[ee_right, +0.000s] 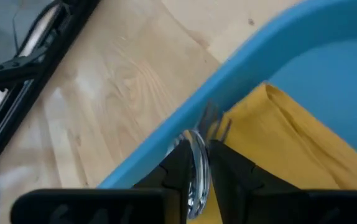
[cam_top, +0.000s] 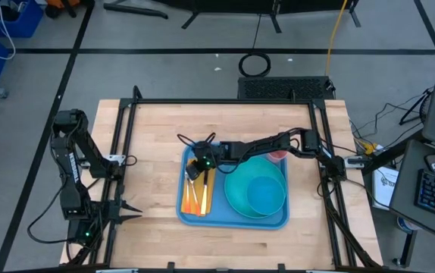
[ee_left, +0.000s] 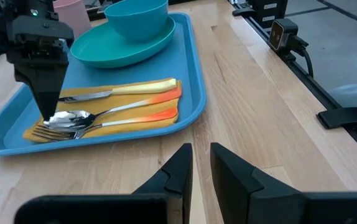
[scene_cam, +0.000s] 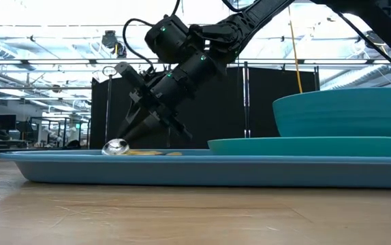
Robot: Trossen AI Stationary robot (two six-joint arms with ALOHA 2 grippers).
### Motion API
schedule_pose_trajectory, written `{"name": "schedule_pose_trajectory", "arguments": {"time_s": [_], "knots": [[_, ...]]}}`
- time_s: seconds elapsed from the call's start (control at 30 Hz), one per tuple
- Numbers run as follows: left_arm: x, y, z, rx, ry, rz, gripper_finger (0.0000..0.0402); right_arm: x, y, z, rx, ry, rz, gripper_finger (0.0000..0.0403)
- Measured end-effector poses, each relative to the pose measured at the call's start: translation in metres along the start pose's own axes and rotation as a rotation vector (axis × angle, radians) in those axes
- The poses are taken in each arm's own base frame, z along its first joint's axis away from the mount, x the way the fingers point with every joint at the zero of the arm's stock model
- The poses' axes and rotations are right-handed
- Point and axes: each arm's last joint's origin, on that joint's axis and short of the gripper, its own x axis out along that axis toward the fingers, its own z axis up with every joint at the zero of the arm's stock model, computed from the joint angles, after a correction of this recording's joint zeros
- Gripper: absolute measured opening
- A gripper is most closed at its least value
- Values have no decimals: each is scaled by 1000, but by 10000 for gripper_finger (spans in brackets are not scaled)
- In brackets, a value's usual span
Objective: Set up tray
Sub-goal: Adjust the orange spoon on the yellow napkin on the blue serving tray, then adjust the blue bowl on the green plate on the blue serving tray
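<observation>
Tray (cam_top: 233,218), smooth blue plastic, on pale wood-plank worktop (cam_top: 149,152), right gripper (ee_left: 49,115) barely parted astride shiny spoon (ee_left: 73,118), left gripper (ee_left: 200,163) slightly open, empty.

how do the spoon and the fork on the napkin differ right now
The spoon has a rounded shiny bowl, and the right gripper stands over that bowl; the fork ends in tines and nothing is over it. The spoon lies nearer the plate, the fork on the far side of it. Both are silver with orange handles, side by side on the yellow-orange napkin in the tray, heads pointing the same way.
</observation>
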Motion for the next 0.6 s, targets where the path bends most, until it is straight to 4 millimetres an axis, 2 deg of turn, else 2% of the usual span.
{"name": "schedule_pose_trajectory", "arguments": {"time_s": [0.13,0.37,0.6], "knots": [[0,0,0,-1,0,-1,63,-2,-1,-1,44,15,-19,45],[0,0,0,-1,1,-1,63,-7,-2,-2,98,45,-64,5],[0,0,0,-3,2,-2,63,-24,4,4,110,8,-124,6]]}}
